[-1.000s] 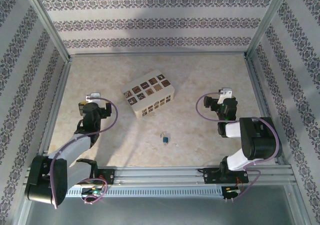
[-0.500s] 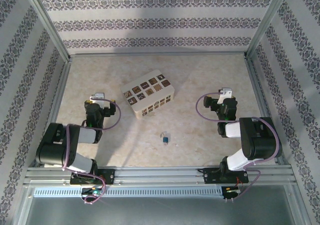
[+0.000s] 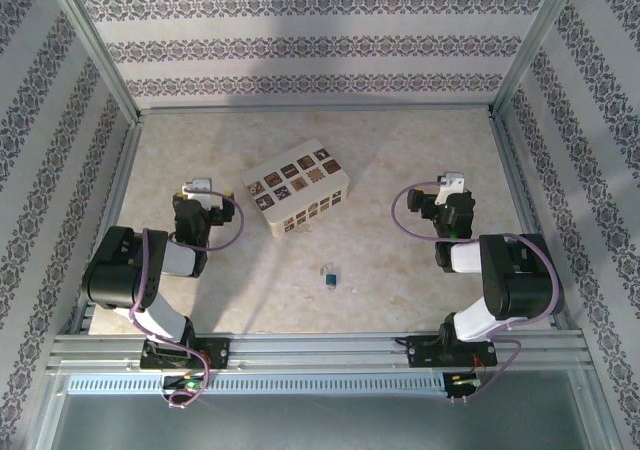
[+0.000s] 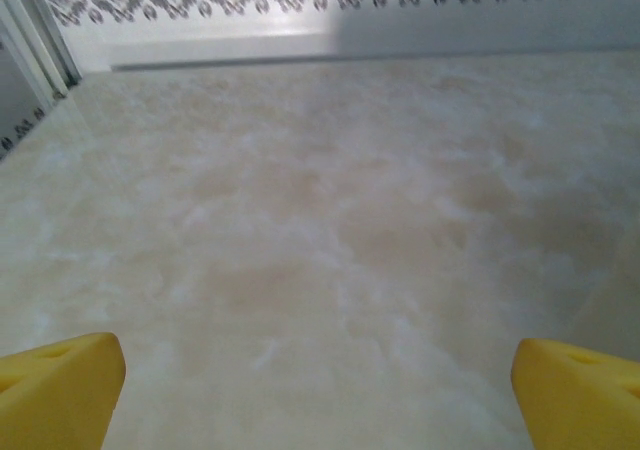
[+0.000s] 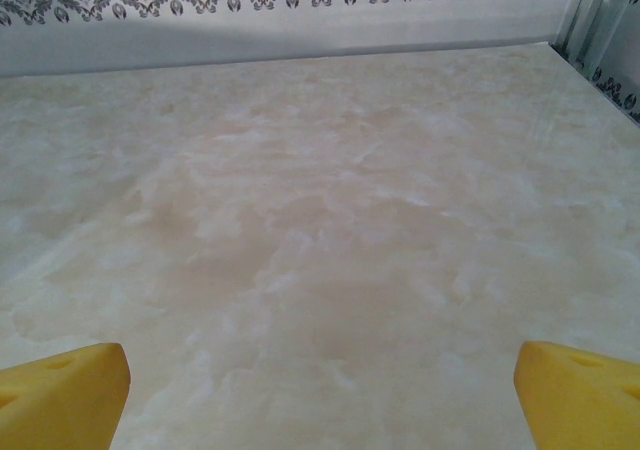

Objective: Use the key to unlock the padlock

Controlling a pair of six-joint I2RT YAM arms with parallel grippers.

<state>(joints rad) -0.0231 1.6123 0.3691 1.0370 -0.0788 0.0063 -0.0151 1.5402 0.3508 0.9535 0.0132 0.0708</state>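
A small blue and silver padlock (image 3: pixel 328 276) lies on the marble table near the front centre. It is too small for me to tell the key apart from it. My left gripper (image 3: pixel 195 198) sits at the left, well to the left of and behind the padlock. Its yellow fingertips (image 4: pixel 60 395) stand wide apart over bare table, so the left gripper (image 4: pixel 318 390) is open and holds nothing. My right gripper (image 3: pixel 452 198) sits at the right, also behind the padlock. The right gripper (image 5: pixel 320 390) is open too, with its yellow fingertips (image 5: pixel 575 395) at the frame's corners.
A white box (image 3: pixel 298 198) with brown patterned tiles on top stands slanted in the middle, between the two grippers and behind the padlock. Patterned walls and metal rails (image 3: pixel 310 109) close in the table on three sides.
The left arm has folded up: its elbow rose from the front left corner toward the gripper, which shifted slightly back and right. The right arm and padlock have not moved.
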